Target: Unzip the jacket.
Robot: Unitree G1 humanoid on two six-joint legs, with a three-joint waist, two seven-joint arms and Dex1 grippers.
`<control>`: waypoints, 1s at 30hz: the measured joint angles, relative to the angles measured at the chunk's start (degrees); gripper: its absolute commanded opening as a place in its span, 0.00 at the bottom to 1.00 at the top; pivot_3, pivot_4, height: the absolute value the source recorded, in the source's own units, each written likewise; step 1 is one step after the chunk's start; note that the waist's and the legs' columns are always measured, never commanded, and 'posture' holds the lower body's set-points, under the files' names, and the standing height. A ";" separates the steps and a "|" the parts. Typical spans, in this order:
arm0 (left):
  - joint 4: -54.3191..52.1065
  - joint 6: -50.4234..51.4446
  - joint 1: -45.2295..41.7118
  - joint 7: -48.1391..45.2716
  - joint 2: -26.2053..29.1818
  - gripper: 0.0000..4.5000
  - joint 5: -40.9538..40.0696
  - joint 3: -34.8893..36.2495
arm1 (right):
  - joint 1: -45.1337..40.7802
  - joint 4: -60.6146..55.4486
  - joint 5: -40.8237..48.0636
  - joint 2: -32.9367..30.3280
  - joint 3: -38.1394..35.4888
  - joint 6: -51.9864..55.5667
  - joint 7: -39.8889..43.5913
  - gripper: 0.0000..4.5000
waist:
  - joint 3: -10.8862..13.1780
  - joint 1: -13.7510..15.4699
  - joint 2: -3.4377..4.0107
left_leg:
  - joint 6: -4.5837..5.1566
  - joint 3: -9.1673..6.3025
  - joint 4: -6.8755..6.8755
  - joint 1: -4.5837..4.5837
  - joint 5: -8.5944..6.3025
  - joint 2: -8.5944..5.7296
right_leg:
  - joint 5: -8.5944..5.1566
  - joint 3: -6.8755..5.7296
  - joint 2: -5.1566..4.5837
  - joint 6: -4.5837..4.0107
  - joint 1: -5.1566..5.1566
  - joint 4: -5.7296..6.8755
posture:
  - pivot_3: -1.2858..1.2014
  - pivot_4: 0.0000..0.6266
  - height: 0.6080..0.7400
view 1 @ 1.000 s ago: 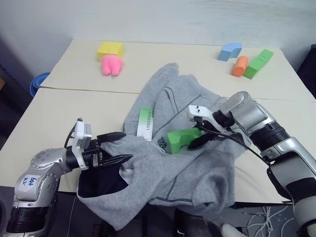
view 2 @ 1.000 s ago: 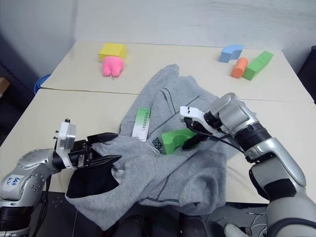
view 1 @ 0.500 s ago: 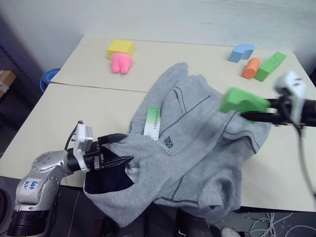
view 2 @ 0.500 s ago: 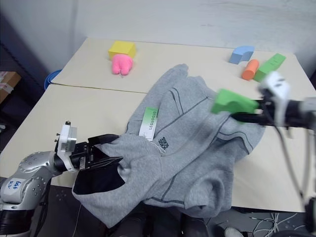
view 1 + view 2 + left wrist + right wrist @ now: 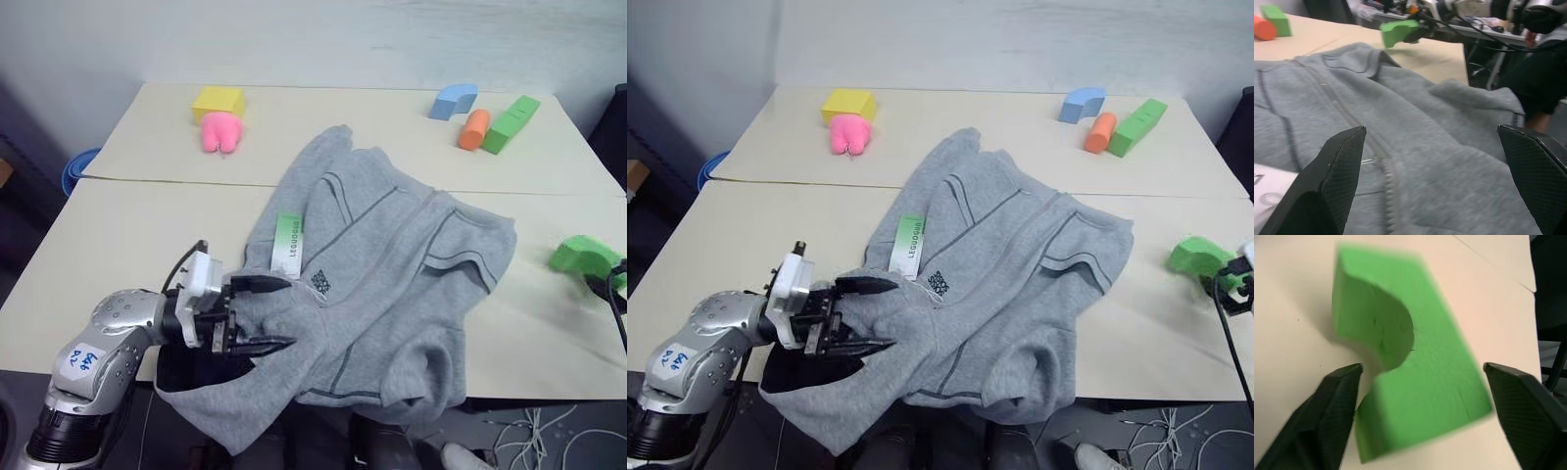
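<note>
The grey hooded jacket [image 5: 392,255] lies spread across the middle of the table [image 5: 147,215], its hood end hanging over the near edge. Its white-green hang tag [image 5: 287,245] and small dark logo [image 5: 320,282] lie near my left gripper [image 5: 279,315]. That gripper is open and level, its fingers spread over the grey fleece just above the dark hood lining. In the left wrist view the zipper line [image 5: 1347,115] runs between the spread fingers. My right gripper [image 5: 1420,369] is open at the far right, around a green arch block [image 5: 580,255] that rests on the table.
At the back of the table stand a yellow block [image 5: 217,100], a pink soft toy [image 5: 221,132], a blue arch [image 5: 453,100], an orange cylinder [image 5: 474,129] and a long green block [image 5: 511,124]. A blue bin [image 5: 78,166] sits beside the table's left edge.
My right gripper carried the green block off the jacket to the table's right side and opened around it. My left gripper shifted a little right, onto the fleece. The camera view wobbled.
</note>
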 measured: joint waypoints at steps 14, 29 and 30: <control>-6.55 -5.41 7.95 -5.62 7.92 1.00 5.79 -2.22 | 23.78 -39.16 22.43 5.16 -5.50 -6.67 25.06 0.99 | 0.18 1.05 0.44 | -0.08 -0.62 0.01 0.21 -0.09 0.13 | 0.00 -0.01 0.03 -0.01 0.77 -0.59 | 0.52 0.24 1.00; 5.21 -22.26 8.10 4.24 -0.45 1.00 27.26 -11.82 | 32.41 -54.36 24.99 10.24 -4.45 -1.87 21.98 0.99 | 0.19 1.84 0.45 | 0.08 -0.69 0.02 0.22 -0.10 0.01 | 0.02 -0.07 -0.12 0.03 0.81 -0.56 | 0.52 0.24 1.00; 5.21 -21.50 7.99 4.00 -0.45 1.00 25.65 -11.11 | 32.75 -54.63 25.05 10.39 -4.49 -1.80 21.91 0.99 | 0.19 1.80 0.44 | 0.08 -0.69 0.03 0.22 -0.10 0.03 | 0.02 -0.07 -0.15 0.03 0.81 -0.54 | 0.52 0.24 1.00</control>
